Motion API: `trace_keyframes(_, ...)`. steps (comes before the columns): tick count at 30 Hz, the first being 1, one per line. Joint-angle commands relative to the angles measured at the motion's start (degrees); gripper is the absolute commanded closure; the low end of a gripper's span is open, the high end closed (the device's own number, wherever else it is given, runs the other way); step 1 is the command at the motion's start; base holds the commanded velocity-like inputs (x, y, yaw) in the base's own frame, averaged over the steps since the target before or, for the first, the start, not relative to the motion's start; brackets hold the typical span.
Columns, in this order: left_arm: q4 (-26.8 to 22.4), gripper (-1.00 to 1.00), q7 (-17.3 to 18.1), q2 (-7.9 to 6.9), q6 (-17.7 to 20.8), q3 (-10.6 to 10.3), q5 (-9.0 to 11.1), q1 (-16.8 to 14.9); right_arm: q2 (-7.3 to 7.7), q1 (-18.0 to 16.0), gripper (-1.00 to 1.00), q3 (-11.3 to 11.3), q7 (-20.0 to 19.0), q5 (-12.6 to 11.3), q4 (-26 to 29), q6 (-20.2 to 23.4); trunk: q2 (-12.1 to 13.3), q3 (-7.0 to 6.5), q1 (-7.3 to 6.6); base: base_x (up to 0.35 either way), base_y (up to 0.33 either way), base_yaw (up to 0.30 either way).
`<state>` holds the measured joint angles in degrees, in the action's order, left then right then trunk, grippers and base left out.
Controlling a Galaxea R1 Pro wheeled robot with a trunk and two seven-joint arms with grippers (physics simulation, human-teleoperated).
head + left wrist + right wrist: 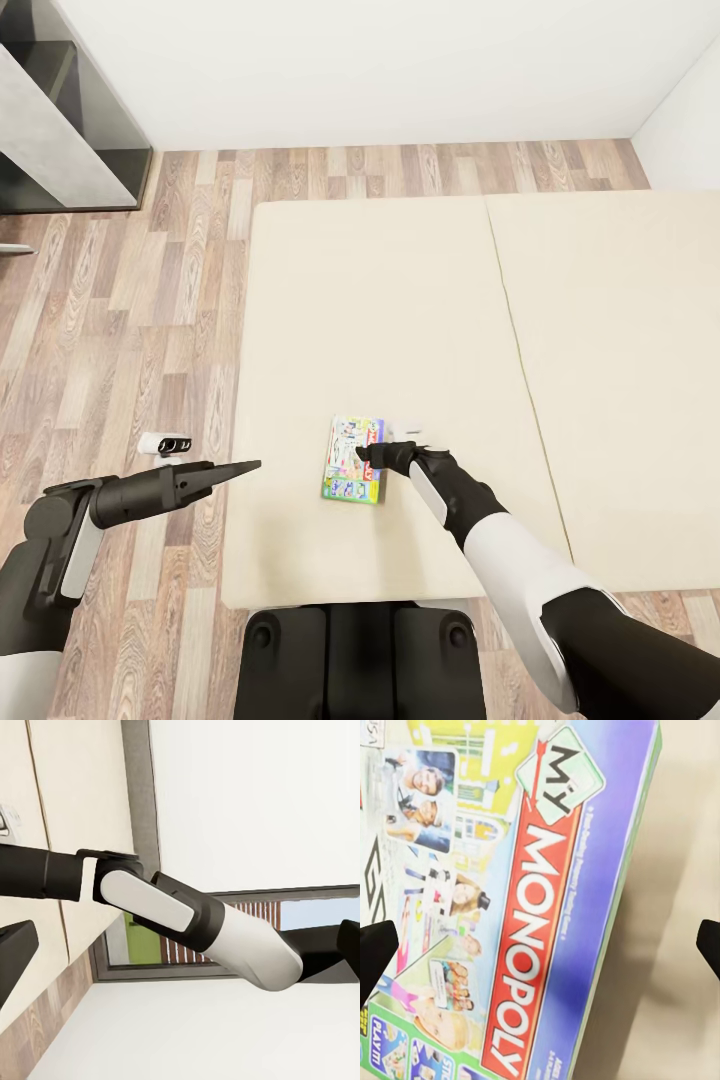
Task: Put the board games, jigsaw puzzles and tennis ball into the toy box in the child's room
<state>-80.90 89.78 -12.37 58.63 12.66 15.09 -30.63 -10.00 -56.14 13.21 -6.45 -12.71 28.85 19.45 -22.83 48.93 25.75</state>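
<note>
One board game [355, 459]; one bed [420, 300]

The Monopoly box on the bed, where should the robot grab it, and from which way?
The Monopoly box lies flat on the bed, so probably by one long edge, coming in from the side. It is thin but broad, so the right gripper, though its fingertips stand wide apart, could likely not close across its flat face.

Black-jointed white arms, tapered black fingers [235, 468]
</note>
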Motion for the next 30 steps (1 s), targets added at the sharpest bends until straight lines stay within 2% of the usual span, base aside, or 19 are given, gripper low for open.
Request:
trace_keyframes(1,0.0,-1.00,0.2,-0.02,0.6,0.0,0.0,0.0,0.00,0.0,-1.00,0.1,0.0,-0.3,0.1,0.2,-0.1,0.06,0.03,0.000,0.000,0.000)
trace_keyframes(19,0.0,-1.00,0.2,-0.02,0.6,0.0,-0.1,0.0,0.00,0.1,-1.00,0.6,0.2,0.7,-0.1,-0.7,-0.1,0.06,0.03,0.000,0.000,0.000)
trace_keyframes(30,0.0,-1.00,0.2,-0.02,0.6,0.0,-0.1,0.0,0.00,0.1,-1.00,0.3,0.1,0.2,-0.1,-2.0,-0.1,0.06,0.03,0.000,0.000,0.000)
